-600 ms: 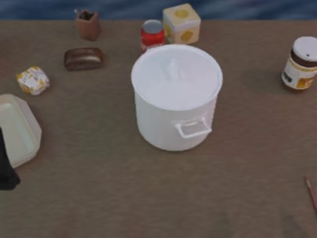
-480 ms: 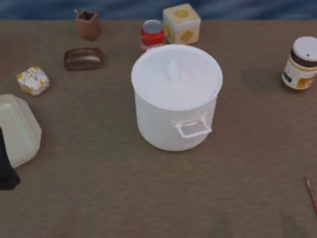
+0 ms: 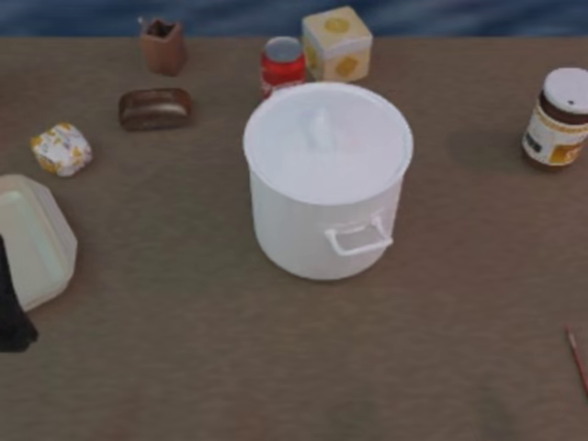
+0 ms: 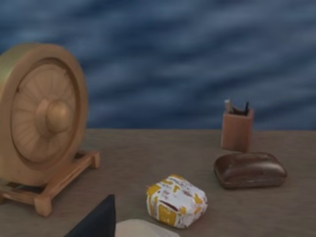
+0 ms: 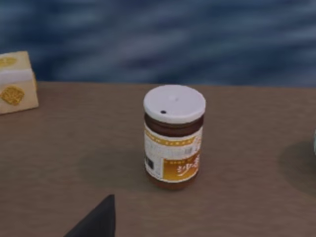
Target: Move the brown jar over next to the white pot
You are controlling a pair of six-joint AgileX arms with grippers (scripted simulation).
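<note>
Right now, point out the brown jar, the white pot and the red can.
brown jar (image 5: 174, 143): right wrist view, on its label.
white pot (image 3: 308, 234): top view, on its side wall.
red can (image 3: 281, 66): top view, on its red side below the lid.

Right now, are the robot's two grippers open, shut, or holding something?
Left gripper: at the table's left edge, cannot be told.
Right gripper: near the jar, cannot be told.
</note>
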